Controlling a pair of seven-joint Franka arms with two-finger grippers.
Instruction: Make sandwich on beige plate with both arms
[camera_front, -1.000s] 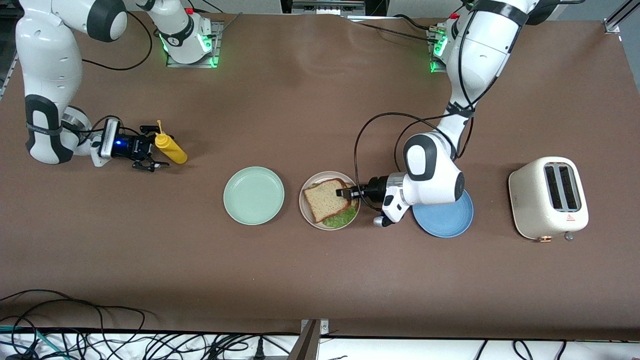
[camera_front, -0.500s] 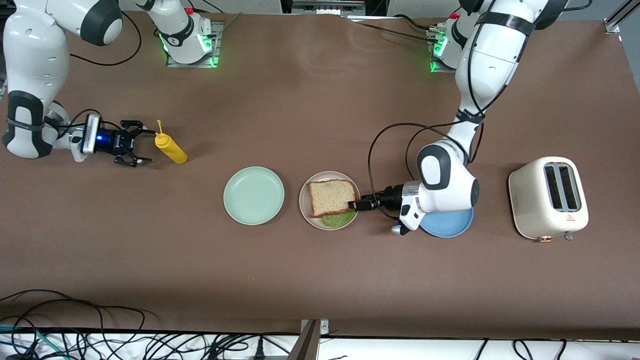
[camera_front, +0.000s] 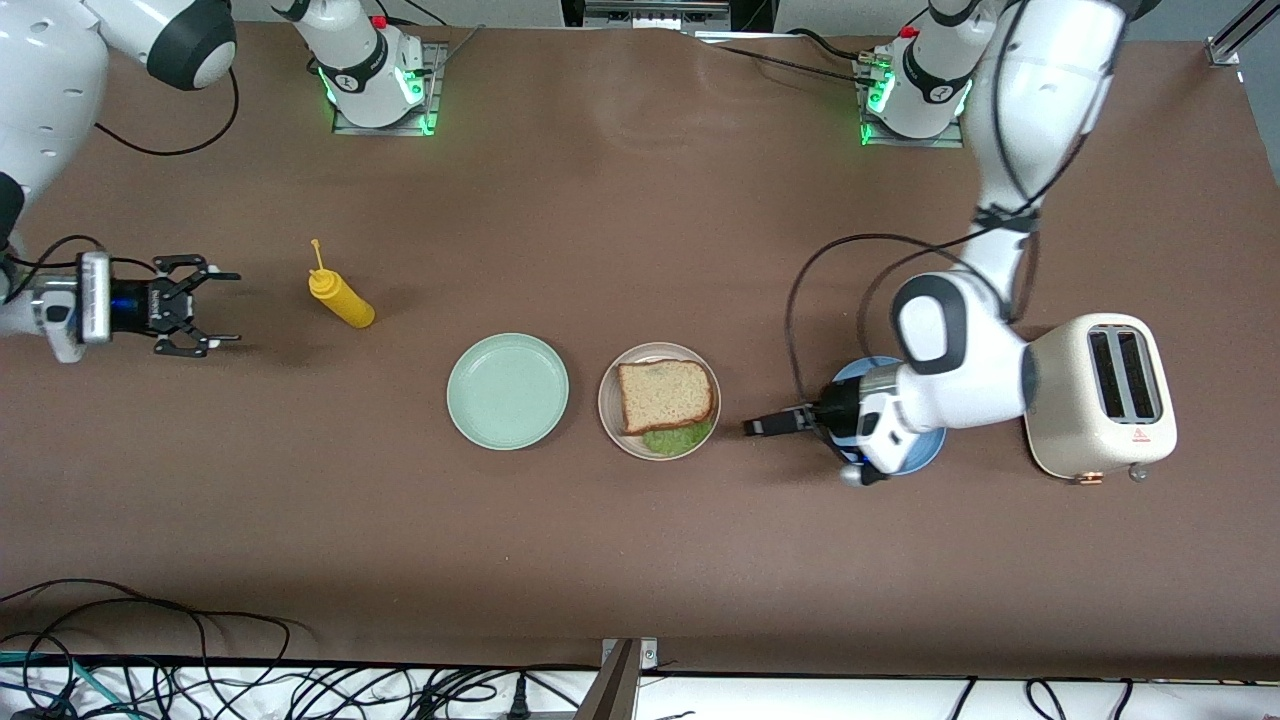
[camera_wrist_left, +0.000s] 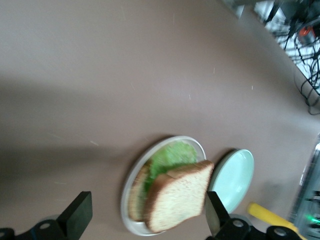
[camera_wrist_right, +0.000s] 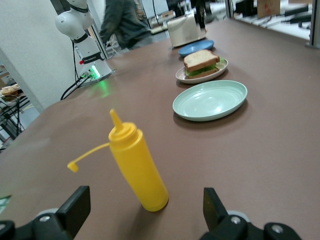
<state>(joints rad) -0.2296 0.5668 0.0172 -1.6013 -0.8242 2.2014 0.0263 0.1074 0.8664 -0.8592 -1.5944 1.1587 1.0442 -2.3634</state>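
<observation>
Square grainy-bread sandwich (camera_front: 666, 397) – ruffled lettuce – on round matte beige plate (camera_front: 612, 420).

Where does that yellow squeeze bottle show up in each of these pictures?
Front view: yellow bottle stands toward the right arm's end of the table.
Left wrist view: only a yellow sliver at the picture's edge.
Right wrist view: upright, close up.
Shared landmark: the mint green plate.

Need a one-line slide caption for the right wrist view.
Open right pincer faces upright yellow squeeze bottle; mint green plate and finished sandwich on beige plate sit farther along.
</observation>
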